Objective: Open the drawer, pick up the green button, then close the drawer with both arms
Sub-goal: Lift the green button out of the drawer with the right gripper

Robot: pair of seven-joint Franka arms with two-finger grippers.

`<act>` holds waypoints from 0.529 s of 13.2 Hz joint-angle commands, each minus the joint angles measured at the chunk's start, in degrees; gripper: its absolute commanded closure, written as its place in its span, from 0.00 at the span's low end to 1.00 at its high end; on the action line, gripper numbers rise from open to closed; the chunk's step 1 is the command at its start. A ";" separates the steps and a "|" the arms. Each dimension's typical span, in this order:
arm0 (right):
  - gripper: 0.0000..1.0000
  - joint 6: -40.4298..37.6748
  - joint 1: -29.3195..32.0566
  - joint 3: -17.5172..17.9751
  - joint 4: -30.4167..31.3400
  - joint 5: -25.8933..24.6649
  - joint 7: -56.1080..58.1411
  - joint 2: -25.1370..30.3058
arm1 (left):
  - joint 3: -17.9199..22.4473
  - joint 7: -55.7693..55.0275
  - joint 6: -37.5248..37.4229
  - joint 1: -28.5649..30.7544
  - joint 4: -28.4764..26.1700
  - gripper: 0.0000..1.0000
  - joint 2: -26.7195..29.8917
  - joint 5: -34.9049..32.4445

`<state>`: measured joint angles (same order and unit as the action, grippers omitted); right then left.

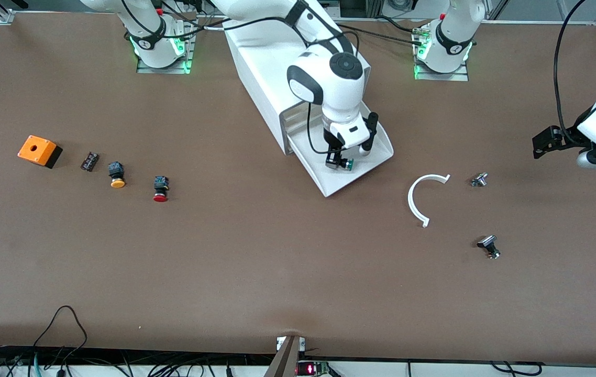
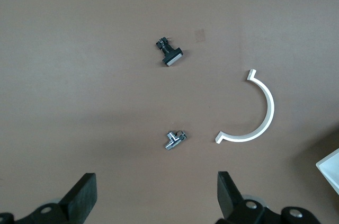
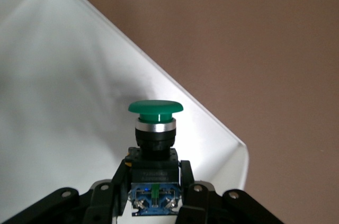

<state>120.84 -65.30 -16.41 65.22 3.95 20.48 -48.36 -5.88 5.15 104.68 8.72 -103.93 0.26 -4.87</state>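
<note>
right hand [image 1: 341, 161] in the pulled-out drawer [image 1: 329, 180], pinching the green button [image 3: 155, 128]. left hand [image 2: 153, 203] spread, waiting over the worktop [image 1: 256, 262].

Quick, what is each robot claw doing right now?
Left gripper: open, empty, over the table.
Right gripper: shut on the green button, in the open drawer.
</note>
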 commanded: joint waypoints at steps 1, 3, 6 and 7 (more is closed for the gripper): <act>0.76 -3.49 0.52 -1.34 0.78 0.01 -0.53 5.89 | -0.10 0.21 -0.35 -0.01 -0.57 0.00 0.27 -0.84; 0.76 -5.60 2.28 -1.87 0.87 0.10 -0.53 8.71 | -0.10 0.21 -0.35 -0.01 -0.57 0.00 0.18 -0.84; 0.76 -7.54 5.70 -2.66 3.49 0.27 -0.44 13.10 | -0.10 0.29 -0.35 -0.10 -0.57 0.00 0.18 -1.01; 0.76 -7.63 6.58 -2.58 4.81 0.27 -0.44 14.25 | -0.10 0.21 -0.35 -0.10 -0.57 0.00 0.18 -0.93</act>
<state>113.52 -60.44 -19.57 65.97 3.99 20.40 -37.46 -5.88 5.16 104.68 8.72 -104.37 0.18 -4.87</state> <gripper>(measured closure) 0.586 0.000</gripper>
